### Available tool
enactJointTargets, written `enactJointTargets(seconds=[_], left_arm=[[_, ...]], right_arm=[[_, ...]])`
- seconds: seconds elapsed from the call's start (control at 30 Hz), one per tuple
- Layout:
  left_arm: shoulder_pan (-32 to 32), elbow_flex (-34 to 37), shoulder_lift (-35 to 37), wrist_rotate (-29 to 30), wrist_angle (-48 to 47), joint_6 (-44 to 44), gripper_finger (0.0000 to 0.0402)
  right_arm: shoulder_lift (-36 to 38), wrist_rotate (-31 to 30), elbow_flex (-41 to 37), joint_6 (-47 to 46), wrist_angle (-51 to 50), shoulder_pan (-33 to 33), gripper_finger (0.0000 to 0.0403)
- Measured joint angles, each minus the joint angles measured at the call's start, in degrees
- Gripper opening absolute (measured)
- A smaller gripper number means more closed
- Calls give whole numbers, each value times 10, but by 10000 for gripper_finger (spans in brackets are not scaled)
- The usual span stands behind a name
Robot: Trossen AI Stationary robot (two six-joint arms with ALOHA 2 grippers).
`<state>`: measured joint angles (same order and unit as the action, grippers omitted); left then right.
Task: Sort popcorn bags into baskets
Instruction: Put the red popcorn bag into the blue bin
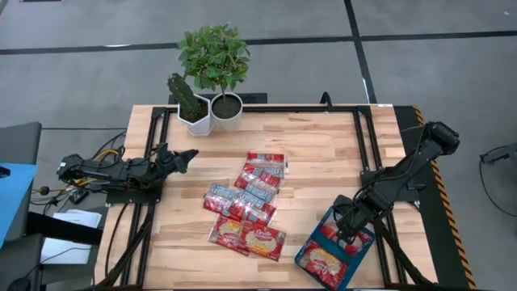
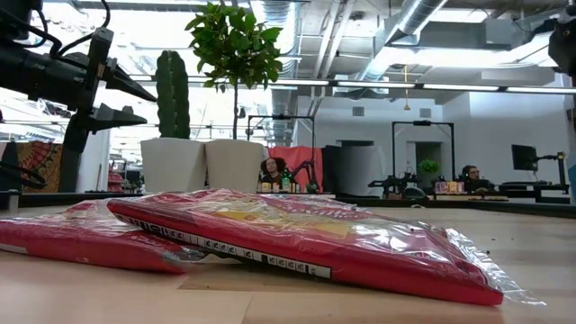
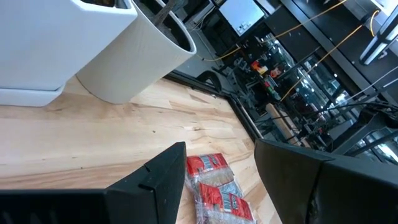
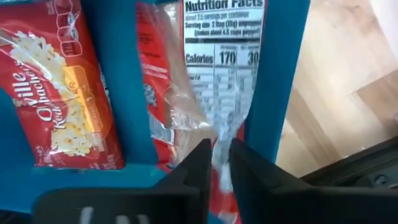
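Note:
A pile of several red popcorn bags (image 1: pixel 246 206) lies on the middle of the wooden table, close up in the low view (image 2: pixel 297 234). The teal basket (image 1: pixel 300 255) sits near the table's near right corner with one bag (image 1: pixel 323 260) flat inside. My right gripper (image 1: pixel 347 230) is down over the basket, opening to let go of a second bag (image 4: pixel 224 62) that shows its nutrition label. My left gripper (image 1: pixel 182 158) hangs open above the table's left part, clear of the pile (image 3: pixel 214 186). My right gripper (image 4: pixel 214 168) releases the clear sealed end (image 4: pixel 217 140) of the label-side bag from between its two fingers. The fingers come from above, pointing down. The bag stretches away from them inside the basket, beside the basket's wall (image 4: pixel 277 81) and the other bag (image 4: pixel 56 93).
Two white plant pots (image 1: pixel 212 115) with a cactus and a leafy plant stand at the table's far edge, near my left gripper. A black frame rail (image 1: pixel 363 137) runs along the table's sides. Bare wood lies between the pile and the basket.

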<state>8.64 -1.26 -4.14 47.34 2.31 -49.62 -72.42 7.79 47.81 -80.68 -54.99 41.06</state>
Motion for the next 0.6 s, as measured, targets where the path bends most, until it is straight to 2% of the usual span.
enactJointTargets(seconds=[0.2, 0.37, 0.47, 0.6], left_arm=[[0, 0, 0, 5, 0, 10, 183], [0, 0, 0, 20, -1, 10, 183], [0, 0, 0, 21, -2, 17, 183], [0, 0, 0, 22, -2, 21, 183]], right_arm=[[4, 28, 10, 15, 3, -20, 154], [25, 39, 47, 73, -1, -72, 209], [36, 36, 77, 120, -1, -122, 223], [38, -3, 111, 216, 0, -203, 222]])
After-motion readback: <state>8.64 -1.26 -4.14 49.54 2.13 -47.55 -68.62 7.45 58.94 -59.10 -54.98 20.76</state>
